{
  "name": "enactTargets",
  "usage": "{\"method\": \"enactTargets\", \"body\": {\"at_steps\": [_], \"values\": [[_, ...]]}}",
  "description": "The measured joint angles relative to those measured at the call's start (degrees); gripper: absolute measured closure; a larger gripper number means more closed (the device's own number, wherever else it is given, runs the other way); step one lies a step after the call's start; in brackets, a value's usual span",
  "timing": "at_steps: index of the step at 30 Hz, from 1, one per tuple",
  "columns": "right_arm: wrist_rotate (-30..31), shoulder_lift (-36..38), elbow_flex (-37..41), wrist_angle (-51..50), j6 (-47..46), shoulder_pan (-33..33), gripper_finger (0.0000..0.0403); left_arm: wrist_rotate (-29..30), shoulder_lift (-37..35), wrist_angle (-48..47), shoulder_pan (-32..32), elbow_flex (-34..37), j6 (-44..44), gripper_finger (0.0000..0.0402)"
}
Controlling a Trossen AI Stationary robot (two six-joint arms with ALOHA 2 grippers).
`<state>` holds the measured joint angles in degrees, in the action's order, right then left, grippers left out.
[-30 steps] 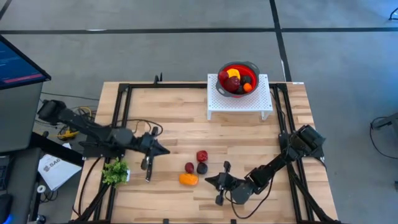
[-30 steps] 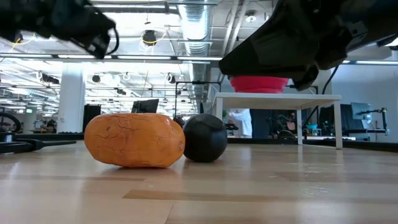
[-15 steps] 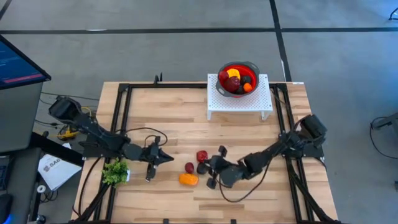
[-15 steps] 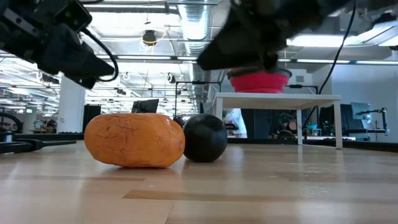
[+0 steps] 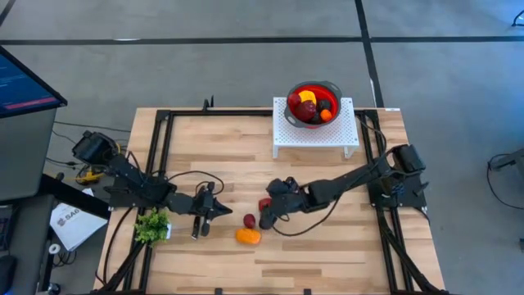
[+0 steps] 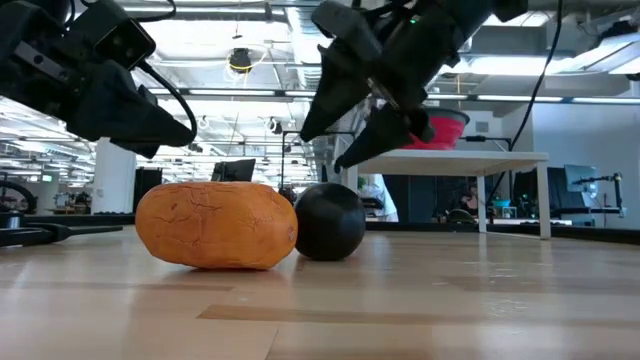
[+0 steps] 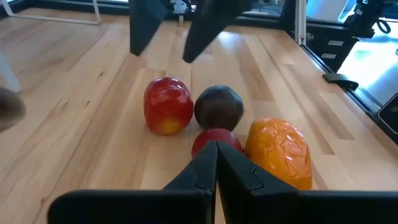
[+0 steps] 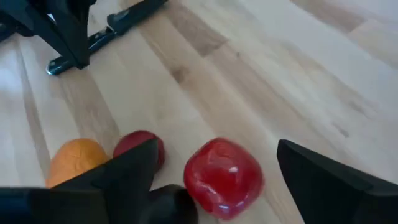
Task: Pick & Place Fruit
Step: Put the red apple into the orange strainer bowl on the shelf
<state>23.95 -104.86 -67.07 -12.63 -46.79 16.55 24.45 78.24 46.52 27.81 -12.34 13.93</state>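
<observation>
The right gripper [image 5: 266, 211] hovered wide open and empty directly over the red apple [image 8: 224, 177] and dark plum [image 5: 266, 221] on the desk [image 5: 327, 254]. The orange fruit [image 5: 248, 236] lay nearest the front edge, long axis across the desk, beside a small red fruit [image 5: 249, 220]. The right arm stretched low across the desk. The left gripper [image 5: 219, 209], fully closed and empty, pointed at the cluster. Farther back, a red bowl [image 5: 312, 88] held more fruit.

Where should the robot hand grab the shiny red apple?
Probably from above, across the shiny red toy apple's rounded middle. The open right hand already hangs over it, one finger on each side. The dark round fruit touches it, so that finger must slip between them.
</observation>
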Motion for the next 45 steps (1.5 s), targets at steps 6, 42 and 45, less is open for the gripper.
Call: {"method": "enactTargets", "body": {"at_steps": [6,42,45], "values": [[-1.4,-4.7,-0.3,2.0,-1.6,-0.3,0.0083,0.0,0.0,0.0,0.0,0.0,-0.1,0.0400],[15.4,3.1,0.5,-6.9,2.2,9.2,0.0170,-0.1,0.0,1.0,0.0,0.0,-0.1,0.0400],[15.5,9.6,1.8,-5.3,9.9,11.3,0.0171,0.0,0.0,1.1,0.0,0.0,-0.2,0.0400]]}}
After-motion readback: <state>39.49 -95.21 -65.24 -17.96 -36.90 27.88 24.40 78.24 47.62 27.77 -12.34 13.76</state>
